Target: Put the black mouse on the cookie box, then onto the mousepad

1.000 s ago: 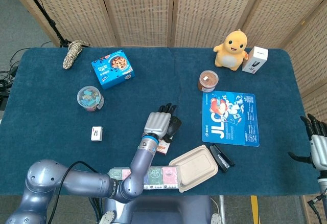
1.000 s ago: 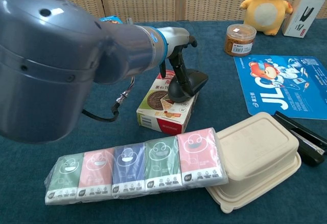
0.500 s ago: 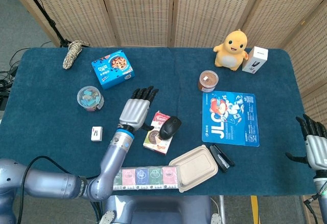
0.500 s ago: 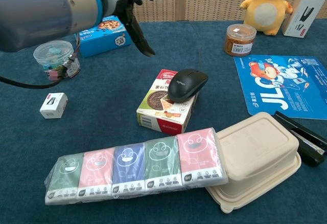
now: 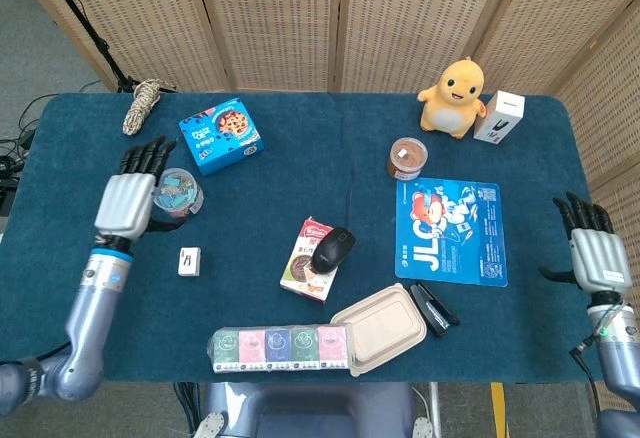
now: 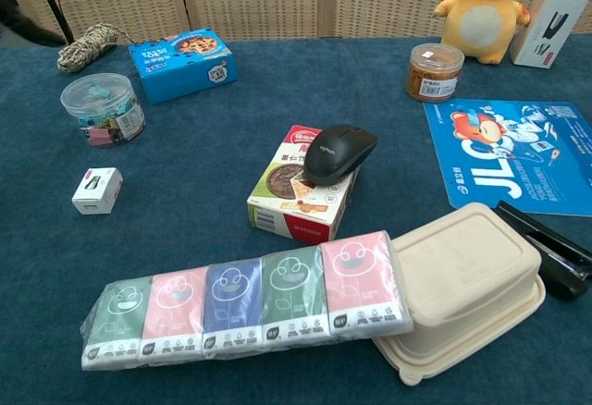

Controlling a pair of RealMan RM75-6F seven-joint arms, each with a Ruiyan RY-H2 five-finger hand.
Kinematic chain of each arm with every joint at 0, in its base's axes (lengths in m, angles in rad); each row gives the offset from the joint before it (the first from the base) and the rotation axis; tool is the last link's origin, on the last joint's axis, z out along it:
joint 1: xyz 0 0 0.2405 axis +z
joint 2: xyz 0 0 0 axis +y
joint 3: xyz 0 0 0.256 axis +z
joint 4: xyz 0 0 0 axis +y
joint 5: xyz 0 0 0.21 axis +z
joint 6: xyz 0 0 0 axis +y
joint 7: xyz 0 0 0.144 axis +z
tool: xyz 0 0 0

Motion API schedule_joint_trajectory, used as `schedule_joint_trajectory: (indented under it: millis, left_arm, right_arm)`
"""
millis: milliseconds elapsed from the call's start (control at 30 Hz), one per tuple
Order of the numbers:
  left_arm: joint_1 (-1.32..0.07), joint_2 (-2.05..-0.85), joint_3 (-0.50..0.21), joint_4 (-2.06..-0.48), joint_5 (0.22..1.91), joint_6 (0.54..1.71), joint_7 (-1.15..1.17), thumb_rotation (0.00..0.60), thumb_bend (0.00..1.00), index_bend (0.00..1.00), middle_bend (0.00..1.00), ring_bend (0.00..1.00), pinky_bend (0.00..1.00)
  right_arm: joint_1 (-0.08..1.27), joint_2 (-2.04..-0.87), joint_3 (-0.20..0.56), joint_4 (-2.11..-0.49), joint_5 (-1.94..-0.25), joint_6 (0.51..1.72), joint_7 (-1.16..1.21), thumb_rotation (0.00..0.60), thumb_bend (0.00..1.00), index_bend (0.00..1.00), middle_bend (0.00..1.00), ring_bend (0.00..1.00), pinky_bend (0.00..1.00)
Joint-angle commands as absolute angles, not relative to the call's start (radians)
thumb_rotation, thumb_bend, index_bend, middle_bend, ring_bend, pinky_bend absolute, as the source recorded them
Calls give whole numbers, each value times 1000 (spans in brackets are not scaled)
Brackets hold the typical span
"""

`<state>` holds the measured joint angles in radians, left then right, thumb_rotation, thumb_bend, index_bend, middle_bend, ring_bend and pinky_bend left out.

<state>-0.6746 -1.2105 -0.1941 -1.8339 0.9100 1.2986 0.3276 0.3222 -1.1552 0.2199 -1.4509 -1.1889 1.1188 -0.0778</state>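
The tissue packs and lunch box lay nearest. The black mouse rested on the cookie box, probably light, smooth and rigid, best gripped by its flanks. Beyond lay the mousepad on blue cloth. Left hand and right hand were spread, empty.

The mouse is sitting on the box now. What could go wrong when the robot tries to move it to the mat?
The black mouse overhangs one end of the small cookie box, so a nudge might tip it off. The brown jar by the mousepad and the stapler at its near corner could get bumped. Both hands are far away.
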Motion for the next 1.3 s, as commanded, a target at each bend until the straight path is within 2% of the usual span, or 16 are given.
schedule_joint_trajectory:
  millis: [33,233,367,567,767,1000,1300]
  left_arm:
    - [-586,-1140,-153,-1840,953,1328,233,600,0,0,0,0,0]
    - [-487,-1058,-139,-1870,946,1345,137,600,0,0,0,0,0]
    - [-454,-1005,-132,-1893,915,1329,143,600,0,0,0,0,0]
    - [-416,-969,-131,-1896,896,1314,130,600,0,0,0,0,0]
    - [-392,-947,-131,-1854,928,1243,43,600,0,0,0,0,0]
    - [-365,-912,-145,-1832,968,1223,-22,600,0,0,0,0,0]
    - [-347,-892,-152,-1828,998,1207,-37,600,0,0,0,0,0]
  right_arm:
    - [395,-1176,267,-1474,-1120,1048,-139,600,0,0,0,0,0]
    - [516,-1210,327,-1515,-1012,941,-190,600,0,0,0,0,0]
    - [590,-1249,347,-1532,-934,923,-272,600,0,0,0,0,0]
    - [702,-1309,376,-1604,-781,957,-431,600,0,0,0,0,0]
    - [828,-1389,390,-1643,-626,1007,-584,600,0,0,0,0,0]
    - [953,-1514,406,-1622,-501,1052,-662,600,0,0,0,0,0]
    - [1043,-1673,435,-1544,-417,1141,-680,600,0,0,0,0,0]
